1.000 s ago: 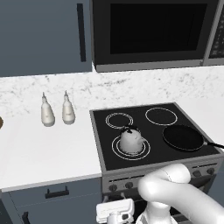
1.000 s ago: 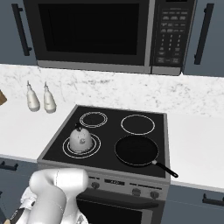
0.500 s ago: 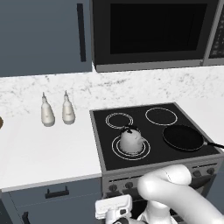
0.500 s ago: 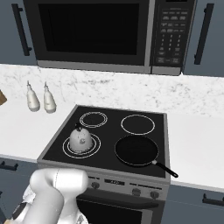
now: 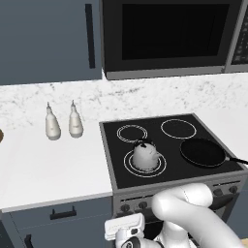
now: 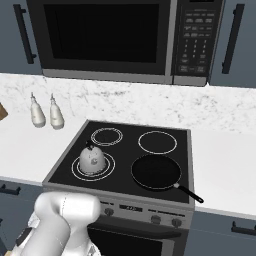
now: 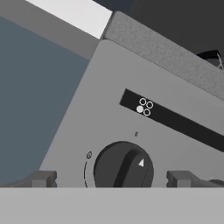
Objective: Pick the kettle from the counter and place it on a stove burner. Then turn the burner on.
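On the front-left stove burner (image 5: 145,163) we see the kettle (image 5: 144,155) set, so our gripper (image 7: 111,178) drops low, fingers spread either side of the knob (image 7: 124,168), apparently untouched.

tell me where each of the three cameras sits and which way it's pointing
Left base view: behind the arm's left, looking forward and down at the kettle on its stove burner; white arm rises lower right.
Right base view: behind the arm's right, same cooktop; kettle, frying pan; arm lower left.
Hand view: on the hand, close to the stove's front panel, facing a dark knob; claw open either side of it.
Both base views share the kettle, pan and two bottles.
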